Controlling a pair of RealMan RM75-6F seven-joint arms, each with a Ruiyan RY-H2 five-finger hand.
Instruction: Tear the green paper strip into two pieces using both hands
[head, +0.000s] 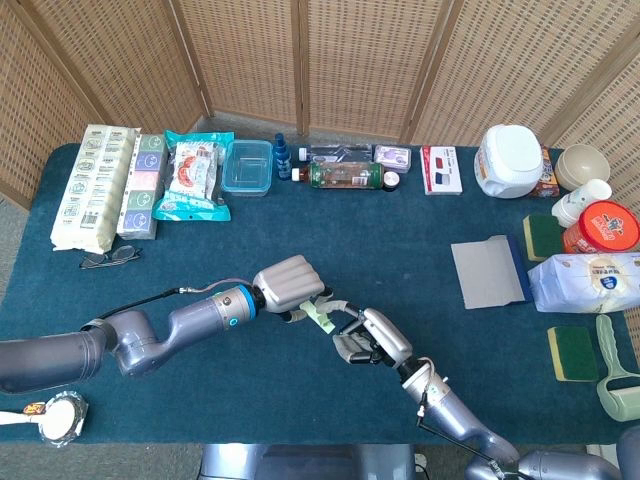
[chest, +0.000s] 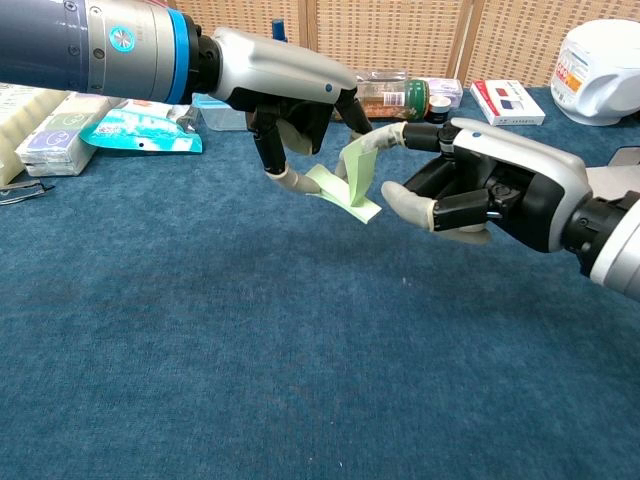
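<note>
The light green paper strip (chest: 342, 184) hangs bent in the air above the blue tablecloth, and shows small in the head view as the strip (head: 320, 317). My left hand (chest: 285, 85) (head: 291, 285) pinches its left end from above. My right hand (chest: 490, 185) (head: 370, 340) reaches in from the right with its fingers apart. One fingertip (chest: 366, 143) touches the strip's raised upper fold, while the thumb (chest: 400, 204) sits just right of the strip's lower end. I see no pinch by the right hand.
Along the table's (head: 300, 230) back edge stand packs (head: 190, 175), a clear box (head: 247, 166), bottles (head: 345, 176) and a white jar (head: 510, 160). A grey sheet (head: 488, 274), sponges and a wipes pack (head: 590, 282) lie at the right. Glasses (head: 110, 257) lie at the left.
</note>
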